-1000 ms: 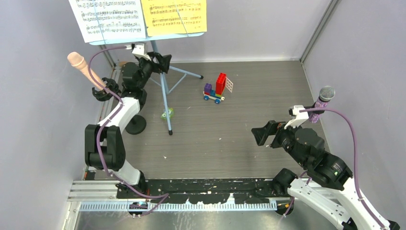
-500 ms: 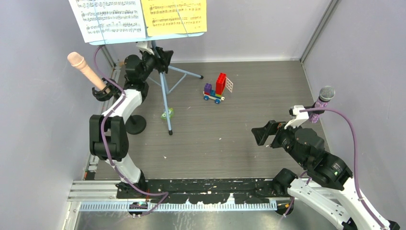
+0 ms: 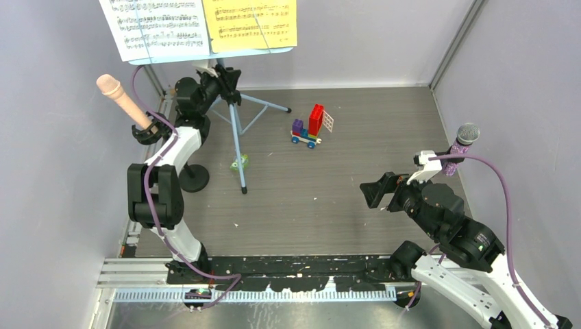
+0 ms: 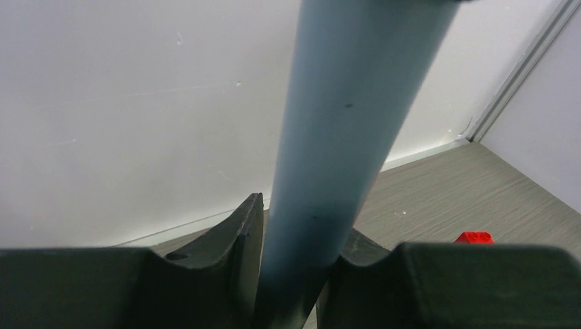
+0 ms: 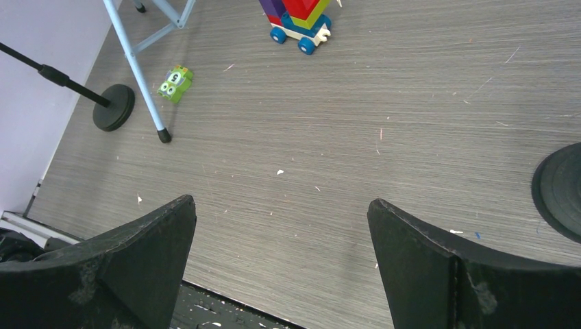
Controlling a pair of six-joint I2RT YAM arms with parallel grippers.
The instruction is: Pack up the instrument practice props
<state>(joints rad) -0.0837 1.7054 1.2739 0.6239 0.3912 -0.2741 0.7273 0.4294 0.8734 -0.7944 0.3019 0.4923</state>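
Note:
The pale-blue music rack stands on tripod legs at the back left, holding a white score sheet and a yellow score sheet. My left gripper is shut on its pole just under the shelf. In the left wrist view the pole fills the gap between my fingers. The peach dildo sits tilted in a black holder with a round base. The purple microphone stands at the right wall. My right gripper is open and empty above the floor.
A colourful toy brick car stands at the back centre. A small green block lies by the rack's front leg. A second black round base lies at the right. Walls close in on three sides.
My left gripper closed round the rack's pole. The score sheets shifted slightly. The right arm has not moved.

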